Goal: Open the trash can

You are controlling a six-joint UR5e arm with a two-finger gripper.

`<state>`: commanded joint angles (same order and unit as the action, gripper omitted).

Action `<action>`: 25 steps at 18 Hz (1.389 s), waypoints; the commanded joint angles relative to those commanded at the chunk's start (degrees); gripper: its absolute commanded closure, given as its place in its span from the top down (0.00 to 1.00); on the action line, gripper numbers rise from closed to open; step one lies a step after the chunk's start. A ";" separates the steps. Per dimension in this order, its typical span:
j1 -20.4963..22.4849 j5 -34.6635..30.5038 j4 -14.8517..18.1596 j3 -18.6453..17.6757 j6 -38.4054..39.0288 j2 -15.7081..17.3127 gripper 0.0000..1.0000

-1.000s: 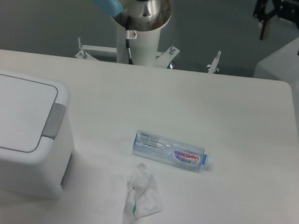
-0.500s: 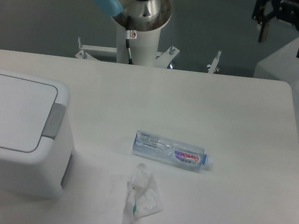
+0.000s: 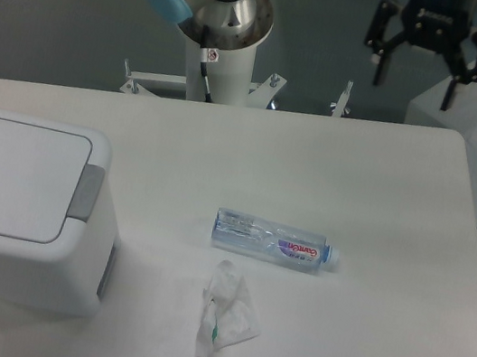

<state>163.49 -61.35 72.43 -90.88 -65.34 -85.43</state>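
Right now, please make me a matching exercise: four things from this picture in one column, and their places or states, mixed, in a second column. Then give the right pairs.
Things:
1. trash can
2. bottle
3. crumpled wrapper
4. gripper

Places or states:
A. lying on its side near the middle of the table
B. up beyond the far edge of the table, fingers spread apart, holding nothing
C. at the left side of the table, lid shut
D. on the table just in front of the bottle, nearer the camera

Right pairs: 1-C, 2-A, 3-D, 4-B
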 joint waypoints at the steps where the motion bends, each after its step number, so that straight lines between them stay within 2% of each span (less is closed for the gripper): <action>1: -1.14 0.53 -1.23 -0.09 3.34 -0.09 1.00; 3: -4.21 0.62 -3.43 -0.09 11.07 -0.53 1.00; 7: -10.63 0.62 -4.49 -0.44 25.58 -1.49 1.00; 9: -15.02 0.88 -9.47 -0.53 36.98 -3.42 1.00; 11: -19.15 0.97 -13.43 -0.44 44.99 -5.79 1.00; 12: -20.30 0.97 -14.24 -0.44 47.30 -6.58 1.00; 19: -26.28 0.97 -14.77 -1.06 49.43 -9.31 1.00; 25: -28.31 0.71 -16.88 -0.88 53.39 -11.60 1.00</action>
<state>135.18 -60.64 55.55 -91.76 -11.95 -97.03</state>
